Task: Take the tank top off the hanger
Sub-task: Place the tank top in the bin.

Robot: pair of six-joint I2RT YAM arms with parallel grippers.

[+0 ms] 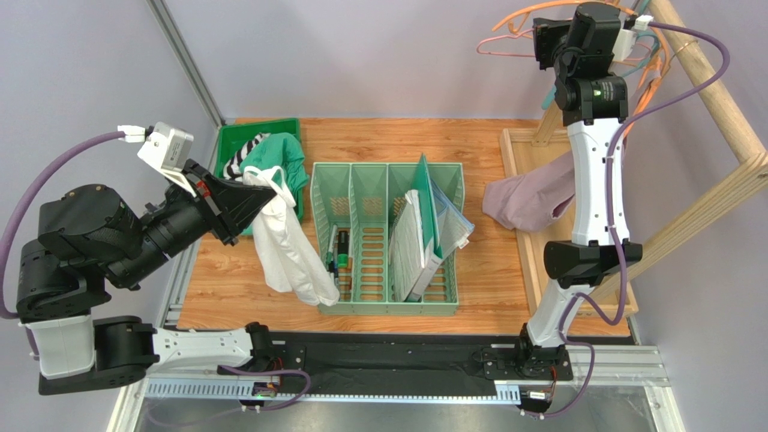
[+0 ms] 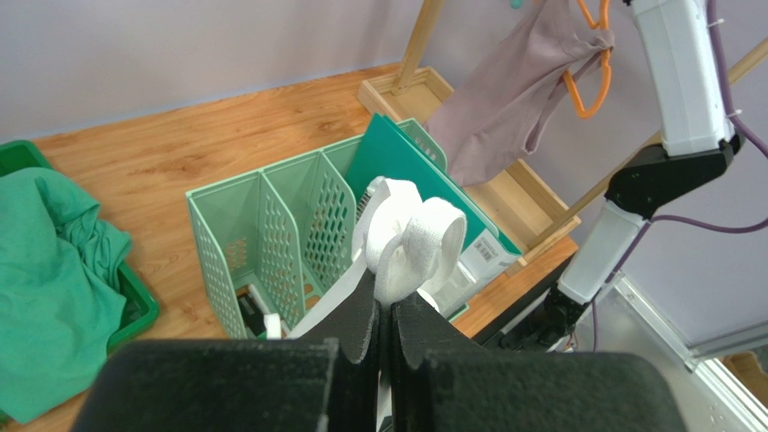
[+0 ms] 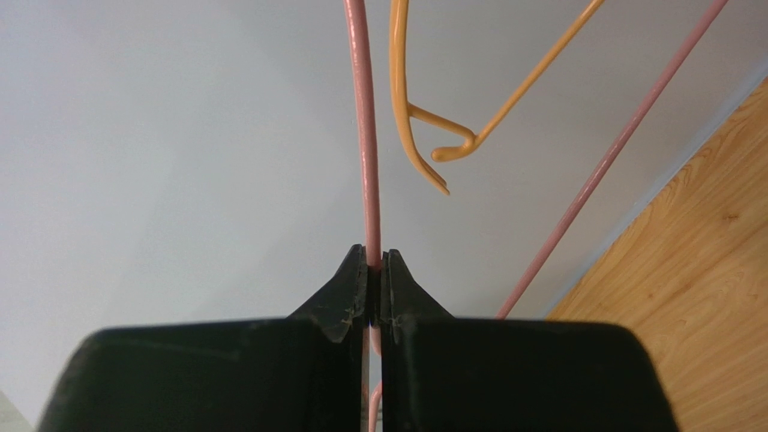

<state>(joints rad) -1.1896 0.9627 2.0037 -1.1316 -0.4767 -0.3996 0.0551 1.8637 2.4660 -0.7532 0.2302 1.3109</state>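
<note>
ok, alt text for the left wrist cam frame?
The left gripper is shut on the looped straps of a white tank top. Behind it a green file organizer with a teal folder stands on the wooden table, a green shirt at left. At upper right a mauve garment hangs on an orange hanger beside the right arm.

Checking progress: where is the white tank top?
In the top view the white tank top hangs at left from the left gripper, between the green bin and the mint organizer.

Left pincer (image 2: 383, 301) clamped, arm folded low; right pincer (image 3: 374, 270) clamped, arm stretched high.
</note>
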